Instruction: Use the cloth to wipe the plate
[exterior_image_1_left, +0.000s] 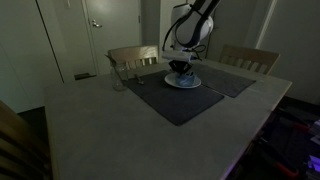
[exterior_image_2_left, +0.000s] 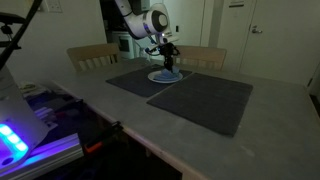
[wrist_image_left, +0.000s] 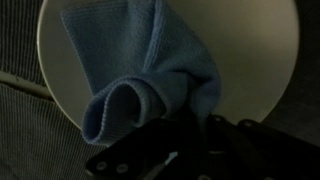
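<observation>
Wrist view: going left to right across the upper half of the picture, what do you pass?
Dark placemat → left rim of the plate → light-blue cloth → bare plate surface again, out to its right rim.

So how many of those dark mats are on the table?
2. One mat lies under the plate; the other mat lies beside it. Both exterior views show only these, and little on the table could hide another.
</observation>
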